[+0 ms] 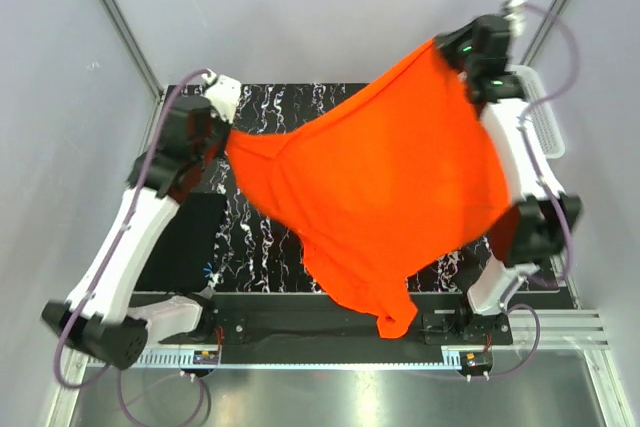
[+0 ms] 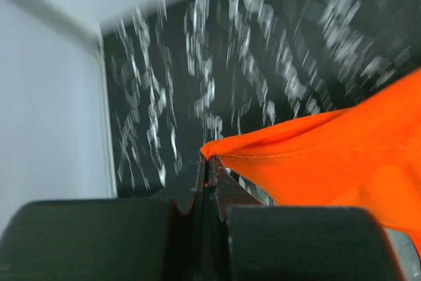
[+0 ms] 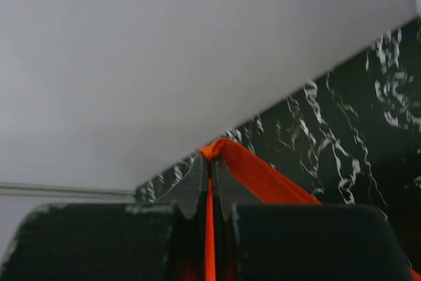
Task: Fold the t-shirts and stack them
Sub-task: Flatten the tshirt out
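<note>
The orange-red t-shirt [image 1: 390,177] hangs spread in the air above the marbled mat, stretched between both grippers, with its lowest part drooping near the front edge. My left gripper [image 1: 228,135] is shut on one corner, seen in the left wrist view [image 2: 207,162] with the cloth [image 2: 329,156] running off to the right. My right gripper [image 1: 448,47] is shut on another corner, higher and at the far right, seen in the right wrist view [image 3: 211,157] with the cloth [image 3: 263,176] pinched between the jaws. The black t-shirt [image 1: 185,242] lies folded as a rectangle at the left, under my left arm.
The black white-veined marbled mat [image 1: 290,107] covers the table. A white mesh basket [image 1: 545,122] stands at the right edge, behind my right arm. Grey walls close in the back and sides. The arm bases sit at the front edge.
</note>
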### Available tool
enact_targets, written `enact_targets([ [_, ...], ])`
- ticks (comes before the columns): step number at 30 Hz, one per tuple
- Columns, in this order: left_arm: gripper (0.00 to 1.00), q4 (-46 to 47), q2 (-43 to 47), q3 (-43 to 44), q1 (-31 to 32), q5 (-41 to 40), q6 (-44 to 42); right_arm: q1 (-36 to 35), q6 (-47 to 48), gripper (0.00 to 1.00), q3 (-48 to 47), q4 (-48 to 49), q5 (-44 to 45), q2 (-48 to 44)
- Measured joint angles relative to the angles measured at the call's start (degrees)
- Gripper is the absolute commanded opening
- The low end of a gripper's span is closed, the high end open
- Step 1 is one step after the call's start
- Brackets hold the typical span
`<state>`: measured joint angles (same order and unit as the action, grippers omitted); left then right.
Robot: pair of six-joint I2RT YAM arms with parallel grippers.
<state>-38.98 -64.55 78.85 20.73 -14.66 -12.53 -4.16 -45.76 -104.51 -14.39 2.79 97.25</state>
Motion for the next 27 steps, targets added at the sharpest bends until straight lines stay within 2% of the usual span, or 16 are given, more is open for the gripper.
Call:
enact_targets([
  [4,0.0,-1.2,-12.2,-2.7,-3.7,-0.9,3.9,-3.2,0.6,0.0,-0.3,-0.4,-1.2,14.0],
  [5,0.0,-1.7,-17.6,-2.4,-4.3,-1.0,5.6,-3.5,0.8,0.0,-0.4,-0.7,-1.6,17.1],
  [6,0.0,-1.7,-18.9,-2.4,-4.5,-1.0,6.0,-3.7,1.0,0.0,-0.4,-1.1,-1.9,19.7],
  [11,0.0,-4.1,-30.1,-1.9,-4.6,-1.4,9.7,-3.7,2.9,0.0,-0.5,-2.7,-2.5,26.6],
  [16,0.0,-5.6,-30.9,1.6,-5.5,-2.1,12.7,-3.7,6.4,0.0,-3.3,-2.6,-3.4,27.7],
  [23,0.0,-5.5,-30.0,14.7,-6.3,-3.1,14.8,-3.7,8.6,0.0,-9.2,-1.7,-3.9,27.6],
  [27,0.0,-5.2,-27.8,23.8,-6.1,-2.8,14.4,-3.7,7.8,0.0,-9.1,-3.1,-4.0,24.0],
])
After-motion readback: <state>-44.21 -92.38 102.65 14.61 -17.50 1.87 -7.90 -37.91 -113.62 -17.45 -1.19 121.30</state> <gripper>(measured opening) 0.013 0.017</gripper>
